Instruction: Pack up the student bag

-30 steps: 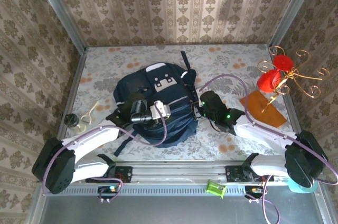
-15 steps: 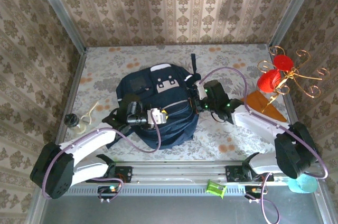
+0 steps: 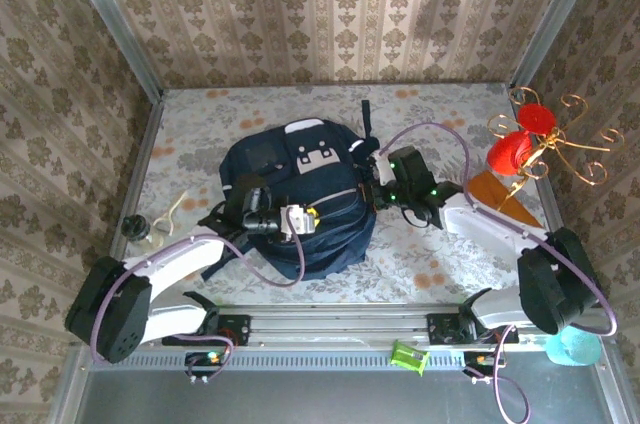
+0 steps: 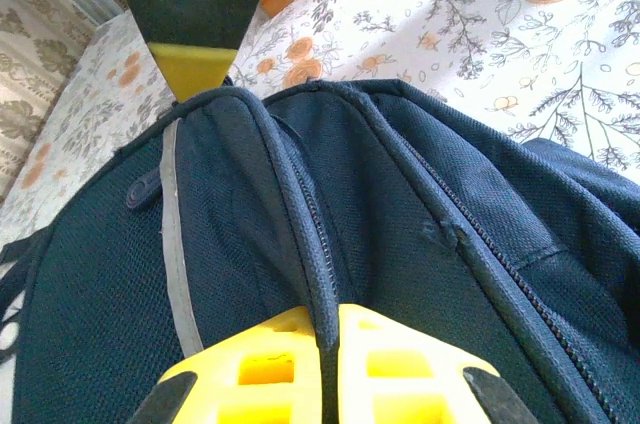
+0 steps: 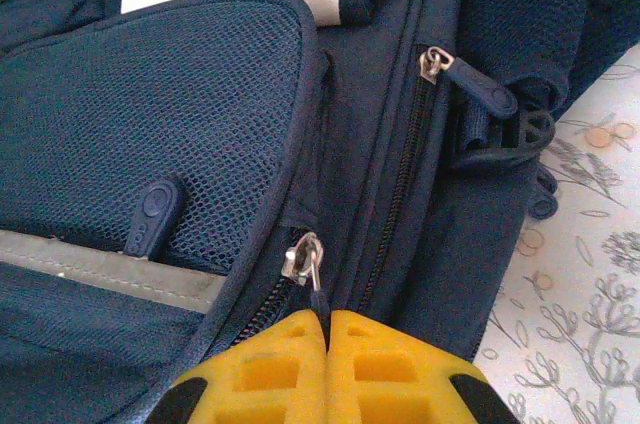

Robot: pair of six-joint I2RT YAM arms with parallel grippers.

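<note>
The student bag (image 3: 295, 194), dark navy with a white-and-grey patch (image 3: 318, 156), lies flat mid-table. My left gripper (image 3: 318, 214) sits on its near part, shut on a raised piped seam (image 4: 325, 244) beside a zip. My right gripper (image 3: 372, 192) is at the bag's right side, shut on the short cord of a silver zip slider (image 5: 303, 262); the zip below the slider looks parted. In close view the left gripper (image 4: 328, 329) pinches the fabric ridge, and the right gripper (image 5: 327, 319) holds the pull taut. A second zip pull (image 5: 480, 84) hangs free further along.
A gold wire stand with red pieces (image 3: 545, 139) rises at the right edge, an orange sheet (image 3: 495, 199) beside it. A small dark ringed object (image 3: 140, 229) and a white cord loop (image 3: 175, 206) lie at the left. A green item (image 3: 408, 356) sits on the front rail.
My right gripper has moved away from me along the bag's right side, drawing the zip pull with it. The bag has shifted and turned slightly. My left gripper has kept its hold.
</note>
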